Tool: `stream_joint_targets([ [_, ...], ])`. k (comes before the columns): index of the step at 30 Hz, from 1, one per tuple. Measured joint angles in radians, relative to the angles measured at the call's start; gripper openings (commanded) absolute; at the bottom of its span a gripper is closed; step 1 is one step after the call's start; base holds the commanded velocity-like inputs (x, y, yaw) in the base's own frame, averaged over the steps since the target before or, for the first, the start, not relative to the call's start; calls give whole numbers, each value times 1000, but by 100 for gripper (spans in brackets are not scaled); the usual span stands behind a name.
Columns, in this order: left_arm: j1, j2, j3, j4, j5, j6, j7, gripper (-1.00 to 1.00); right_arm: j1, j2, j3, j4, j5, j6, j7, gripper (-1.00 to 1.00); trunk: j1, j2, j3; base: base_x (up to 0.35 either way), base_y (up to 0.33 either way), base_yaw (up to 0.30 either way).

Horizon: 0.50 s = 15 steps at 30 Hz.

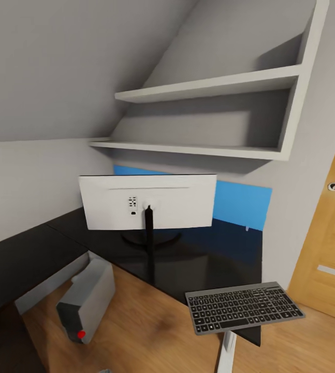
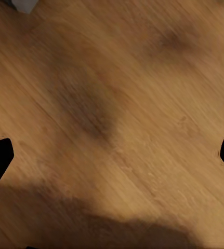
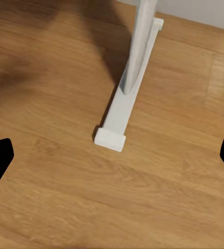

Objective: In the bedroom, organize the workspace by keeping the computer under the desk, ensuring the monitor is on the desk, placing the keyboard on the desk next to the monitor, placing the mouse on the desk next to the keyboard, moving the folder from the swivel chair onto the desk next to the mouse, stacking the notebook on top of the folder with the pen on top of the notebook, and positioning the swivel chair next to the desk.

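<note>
Monitor (image 1: 147,202) and keyboard (image 1: 244,307) sit on the black desk (image 1: 27,259) over wood floor (image 1: 151,331); both hands spread wide

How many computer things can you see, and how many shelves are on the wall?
Monitor: 1
Keyboard: 1
Computer: 1
Wall shelves: 2
Total: 5
</note>
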Motion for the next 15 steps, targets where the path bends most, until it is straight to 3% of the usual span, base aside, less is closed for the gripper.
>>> stream_joint_targets([
  [13,0,3,1,0,0,0,0,100,0,-1,0,0,-1,4,1,100,0,0,-6,0,-319,0],
  [15,0,5,1,0,0,-1,0,100,0,-1,0,1,0,6,2,100,0,0,-9,0,-129,0],
])
